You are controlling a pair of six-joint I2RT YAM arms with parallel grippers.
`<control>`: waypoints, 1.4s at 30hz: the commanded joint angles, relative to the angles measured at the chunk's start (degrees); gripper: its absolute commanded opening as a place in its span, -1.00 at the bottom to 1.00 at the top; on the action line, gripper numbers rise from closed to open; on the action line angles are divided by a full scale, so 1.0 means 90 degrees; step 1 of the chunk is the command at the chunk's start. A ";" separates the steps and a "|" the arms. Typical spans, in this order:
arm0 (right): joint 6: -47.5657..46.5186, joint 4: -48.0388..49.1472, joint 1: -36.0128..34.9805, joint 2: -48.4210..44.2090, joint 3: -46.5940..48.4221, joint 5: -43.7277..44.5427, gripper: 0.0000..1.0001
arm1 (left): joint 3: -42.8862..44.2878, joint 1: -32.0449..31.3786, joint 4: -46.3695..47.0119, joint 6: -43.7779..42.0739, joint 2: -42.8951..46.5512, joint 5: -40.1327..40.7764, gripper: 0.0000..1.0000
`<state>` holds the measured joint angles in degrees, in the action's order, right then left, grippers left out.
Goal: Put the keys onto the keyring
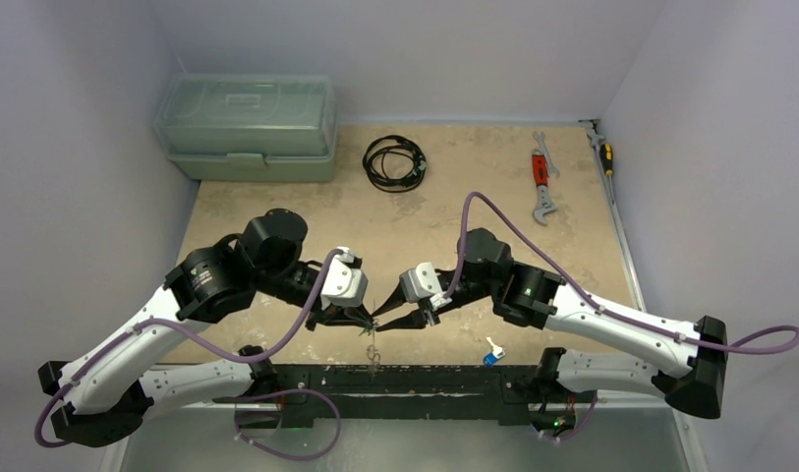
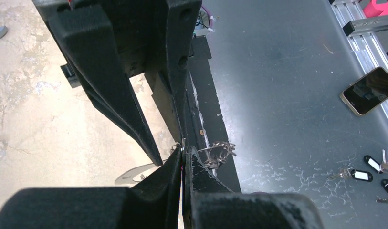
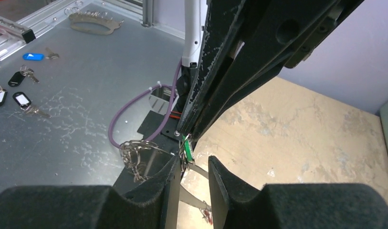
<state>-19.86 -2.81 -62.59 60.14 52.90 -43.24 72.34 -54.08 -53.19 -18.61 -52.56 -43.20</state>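
Observation:
My left gripper (image 1: 366, 320) is shut; its tips (image 2: 183, 150) pinch thin silvery wire that looks like the keyring (image 2: 219, 153). The keyring carries a bunch of small wire loops and hangs over the table's front edge. A green-headed key (image 3: 187, 148) hangs right at the left fingertips; in the top view (image 1: 364, 333) it shows as a green speck. My right gripper (image 1: 381, 324) faces the left one tip to tip. It is open (image 3: 194, 163), with its jaws on either side of the green key. A blue-tagged key (image 1: 490, 355) lies on the table near the front edge.
A green toolbox (image 1: 248, 128) stands at the back left. At the back lie a black cable coil (image 1: 395, 162), a red-handled wrench (image 1: 541, 182) and a screwdriver (image 1: 604, 157). On the metal surface below are a phone (image 2: 371, 90) and black-tagged keys (image 2: 363, 174).

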 commanded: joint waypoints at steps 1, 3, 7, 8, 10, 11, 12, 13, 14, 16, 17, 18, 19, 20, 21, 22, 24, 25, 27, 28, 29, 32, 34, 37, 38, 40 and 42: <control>0.0145 0.0060 0.0011 0.0019 0.0059 -0.0029 -0.38 | 0.0122 -0.0026 0.0369 0.0094 0.0073 -0.0049 -1.00; 0.0165 0.0058 0.0011 0.0008 0.0036 0.0044 -0.36 | 0.0134 -0.0027 0.0397 0.0111 0.0086 -0.0028 -1.00; 0.0214 0.0126 0.0011 -0.0022 -0.0006 0.0308 -0.30 | 0.0140 -0.0031 0.0473 0.0154 0.0116 0.0009 -1.00; 0.0214 0.0142 0.0011 -0.0031 -0.0030 0.0412 -0.26 | 0.0145 -0.0029 0.0471 0.0162 0.0125 0.0034 -1.00; 0.0236 0.0209 0.0011 -0.0027 -0.0072 0.0568 -0.23 | 0.0157 -0.0030 0.0489 0.0187 0.0133 0.0085 -1.00; 0.0266 0.0209 0.0011 -0.0008 -0.0072 0.0587 -0.23 | 0.0161 -0.0026 0.0506 0.0198 0.0136 0.0110 -1.00; 0.0273 0.0178 0.0011 0.0018 -0.0056 0.0616 -0.23 | 0.0166 -0.0026 0.0506 0.0200 0.0145 0.0121 -1.00; 0.0281 0.0149 0.0011 0.0046 -0.0035 0.0629 -0.23 | 0.0162 -0.0026 0.0501 0.0210 0.0153 0.0114 -1.00; 0.0275 0.0109 0.0011 0.0082 -0.0009 0.0660 -0.24 | 0.0157 -0.0026 0.0508 0.0206 0.0156 0.0116 -1.00; 0.0273 0.0095 0.0011 0.0127 0.0036 0.0737 -0.38 | 0.0171 -0.0027 0.0527 0.0228 0.0156 0.0131 -1.00; 0.0278 0.0088 0.0011 0.0138 0.0044 0.0747 -0.43 | 0.0179 -0.0031 0.0530 0.0231 0.0163 0.0138 -1.00; 0.0276 0.0092 0.0011 0.0146 0.0040 0.0756 -0.45 | 0.0179 -0.0026 0.0534 0.0237 0.0165 0.0146 -1.00; 0.0278 0.0099 0.0011 0.0144 0.0035 0.0766 -0.46 | 0.0178 -0.0026 0.0544 0.0241 0.0161 0.0151 -1.00; 0.0273 0.0104 0.0011 0.0144 0.0031 0.0776 -0.47 | 0.0176 -0.0026 0.0552 0.0242 0.0174 0.0160 -1.00; 0.0276 0.0107 0.0011 0.0144 0.0031 0.0781 -0.47 | 0.0177 -0.0026 0.0559 0.0242 0.0174 0.0178 -1.00; 0.0274 0.0107 0.0011 0.0144 0.0039 0.0781 -0.48 | 0.0176 -0.0031 0.0561 0.0239 0.0175 0.0198 -1.00; 0.0282 0.0143 0.0011 0.0130 0.0031 0.0751 -0.51 | 0.0171 -0.0026 0.0573 0.0242 0.0175 0.0233 -1.00; 0.0282 0.0157 0.0011 0.0118 0.0018 0.0731 -0.51 | 0.0173 -0.0027 0.0570 0.0240 0.0175 0.0244 -1.00; 0.0280 0.0209 0.0011 0.0061 -0.0010 0.0704 -0.44 | 0.0171 -0.0026 0.0575 0.0242 0.0175 0.0249 -1.00; 0.0279 0.0230 0.0011 0.0017 -0.0039 0.0703 -0.39 | 0.0167 -0.0033 0.0570 0.0239 0.0175 0.0249 -1.00; 0.0281 0.0255 0.0011 -0.0028 -0.0049 0.0703 -0.38 | 0.0174 -0.0029 0.0572 0.0242 0.0173 0.0266 -1.00; 0.0273 0.0282 0.0011 -0.0129 -0.0094 0.0602 -0.38 | 0.0166 -0.0026 0.0584 0.0242 0.0170 0.0302 -1.00; 0.0273 0.0292 0.0011 -0.0186 -0.0117 0.0519 -0.37 | 0.0166 -0.0026 0.0601 0.0248 0.0166 0.0309 -1.00; 0.0273 0.0293 0.0011 -0.0211 -0.0135 0.0498 -0.42 | 0.0168 -0.0026 0.0654 0.0256 0.0144 0.0309 -1.00; 0.0270 0.0285 0.0011 -0.0208 -0.0131 0.0493 -0.43 | 0.0167 -0.0031 0.0667 0.0261 0.0141 0.0309 -1.00; 0.0268 0.0274 0.0011 -0.0184 -0.0129 0.0494 -0.44 | 0.0168 -0.0026 0.0686 0.0261 0.0128 0.0320 -1.00; 0.0266 0.0290 0.0011 -0.0159 -0.0131 0.0491 -0.43 | 0.0170 -0.0026 0.0708 0.0267 0.0108 0.0328 -1.00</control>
<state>-17.93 -2.07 -62.59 59.18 52.03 -37.60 72.34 -54.08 -50.33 -17.04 -51.83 -40.01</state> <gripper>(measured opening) 0.284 0.009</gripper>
